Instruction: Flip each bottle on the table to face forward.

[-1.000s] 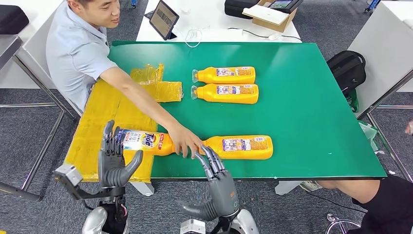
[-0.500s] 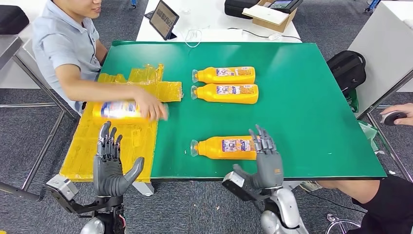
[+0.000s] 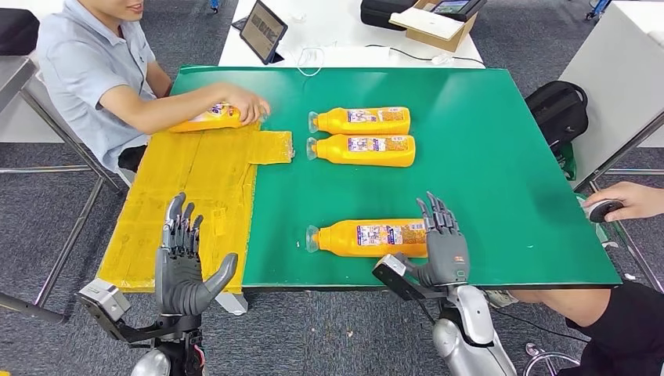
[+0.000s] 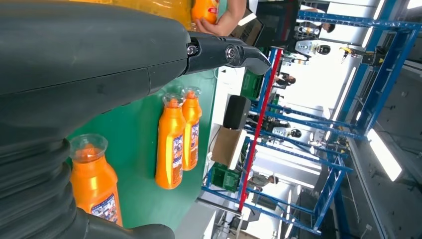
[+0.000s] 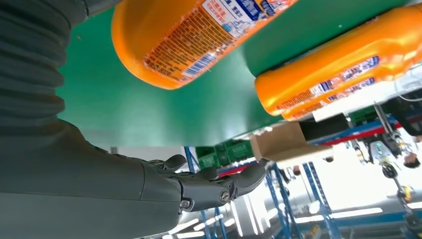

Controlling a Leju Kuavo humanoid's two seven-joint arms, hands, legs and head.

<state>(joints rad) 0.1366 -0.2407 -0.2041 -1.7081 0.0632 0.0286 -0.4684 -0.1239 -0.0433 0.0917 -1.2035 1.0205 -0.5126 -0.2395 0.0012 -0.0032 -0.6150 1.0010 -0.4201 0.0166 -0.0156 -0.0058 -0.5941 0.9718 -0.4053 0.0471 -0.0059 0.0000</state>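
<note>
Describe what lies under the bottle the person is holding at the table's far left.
Under the held bottle lies a yellow sheet spread over the green table. The person's hand covers the bottle's cap end, and the sheet hides the table surface beneath.

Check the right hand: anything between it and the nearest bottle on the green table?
Nothing visible stands in the way. The right hand hangs open at the base end of the nearest bottle, which lies alone on the green table. The other two bottles lie farther back.
</note>
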